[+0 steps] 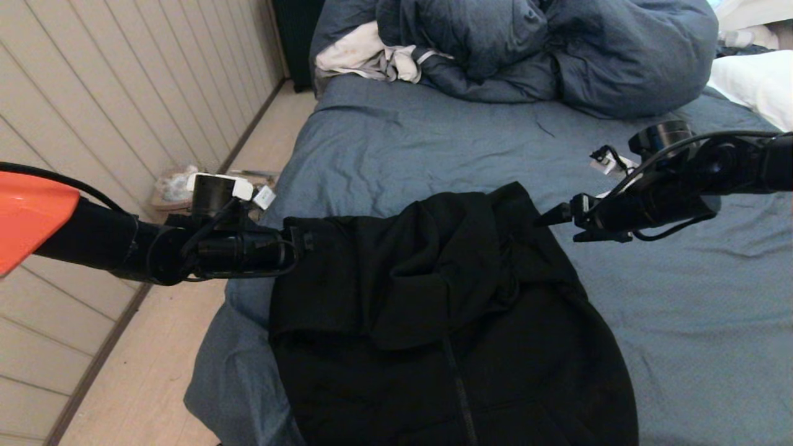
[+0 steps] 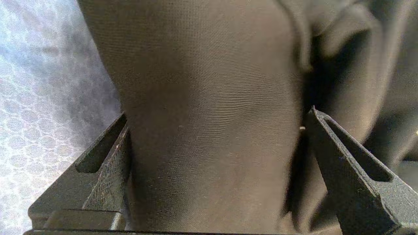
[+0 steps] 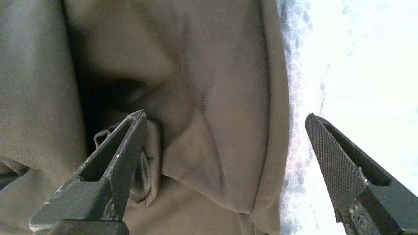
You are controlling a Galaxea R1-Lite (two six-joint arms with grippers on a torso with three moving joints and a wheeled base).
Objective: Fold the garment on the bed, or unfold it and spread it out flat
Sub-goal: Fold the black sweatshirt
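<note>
The black hooded garment (image 1: 446, 322) lies bunched on the near part of the bed (image 1: 403, 142), its zipper running toward the front edge. My left gripper (image 1: 301, 239) is at the garment's left edge. In the left wrist view this gripper (image 2: 218, 114) stands open, and a thick band of the garment (image 2: 209, 98) fills most of the gap. My right gripper (image 1: 557, 228) hovers open at the upper right edge. In the right wrist view this gripper (image 3: 225, 114) straddles the garment's (image 3: 209, 137) hem: one finger is over the fabric, the other over the sheet (image 3: 343, 65).
A puffy dark blue duvet (image 1: 545, 49) and a white-grey cloth (image 1: 365, 59) lie piled at the far end. A white pillow (image 1: 756, 83) is at the far right. A small white item (image 1: 610, 162) is attached to my right arm. Floor (image 1: 155, 371) and a wall run along the left.
</note>
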